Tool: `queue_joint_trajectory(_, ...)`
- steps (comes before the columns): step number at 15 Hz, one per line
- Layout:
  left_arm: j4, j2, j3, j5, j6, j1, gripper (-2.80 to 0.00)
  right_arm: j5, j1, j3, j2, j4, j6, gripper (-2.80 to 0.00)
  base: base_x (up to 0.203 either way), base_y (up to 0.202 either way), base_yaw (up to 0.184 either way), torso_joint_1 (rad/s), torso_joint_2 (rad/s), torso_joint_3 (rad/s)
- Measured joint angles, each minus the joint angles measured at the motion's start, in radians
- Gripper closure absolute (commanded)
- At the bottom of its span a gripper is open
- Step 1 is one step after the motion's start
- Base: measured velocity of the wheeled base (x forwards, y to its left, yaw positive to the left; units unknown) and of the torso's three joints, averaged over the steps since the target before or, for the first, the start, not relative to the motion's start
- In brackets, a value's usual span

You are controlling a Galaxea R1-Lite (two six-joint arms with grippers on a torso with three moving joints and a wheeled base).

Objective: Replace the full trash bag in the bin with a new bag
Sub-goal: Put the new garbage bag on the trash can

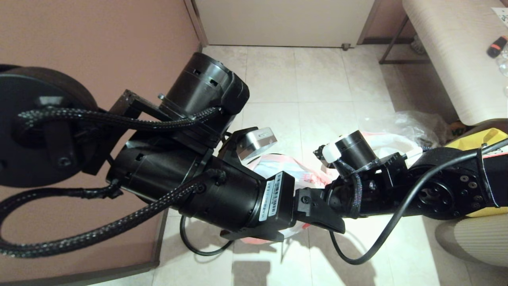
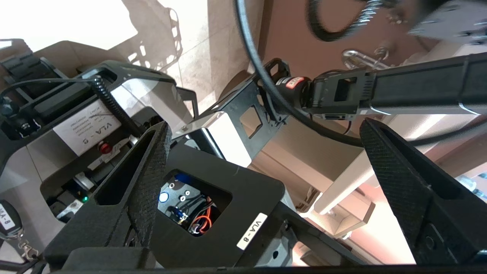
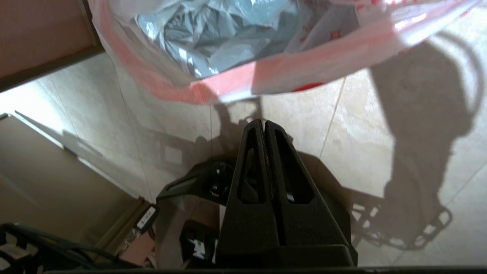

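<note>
The new bag (image 3: 236,76), thin white film with a pink-red rim band and red print, hangs open over the tiled floor; grey crumpled film shows inside, no bottles. In the head view it (image 1: 293,169) shows between my two crossed arms. The bin is hidden under the bag and the arms. My right gripper (image 3: 263,122) is shut on nothing, just short of the bag's rim and apart from it. My left gripper (image 2: 265,123) is wide open and empty, facing my own base. A second pink-rimmed bag (image 1: 391,141) lies behind my right arm; I cannot tell whether it is the full trash bag.
A colourless clear bag (image 1: 416,121) and a big yellow bag (image 1: 482,141) lie at the right, under a pale bench (image 1: 448,59). A brown wall (image 1: 99,39) closes the left side. My base (image 2: 213,198) sits close under the left gripper.
</note>
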Motion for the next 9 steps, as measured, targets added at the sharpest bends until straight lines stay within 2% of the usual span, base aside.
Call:
queue_joint_trajectory(3, -0.003, -0.009, 0.001, -0.009, 0.001, -0.004, -2.80, -0.068, 0.009, 0.076, 0.003, -0.224, 0.002, 0.00, 0.000, 0.000, 0.000, 0.000, 0.00, 0.000)
queue_joint_trajectory(5, -0.002, -0.014, 0.001, -0.046, 0.000, 0.001, -2.80, -0.141, 0.022, 0.096, 0.017, -0.334, 0.008, 0.00, 0.000, 0.000, 0.000, 0.000, 0.00, 0.000)
queue_joint_trajectory(7, -0.004, -0.017, 0.004, -0.068, 0.002, 0.009, -2.80, -0.156, 0.026, 0.099, 0.027, -0.305, 0.020, 0.00, 0.000, 0.000, 0.000, 0.000, 0.00, 0.000)
queue_joint_trajectory(9, -0.003, -0.017, 0.007, -0.048, 0.005, 0.021, -2.80, -0.162, 0.027, 0.066, 0.031, -0.203, 0.018, 0.00, 0.000, 0.000, 0.000, 0.000, 0.00, 0.000)
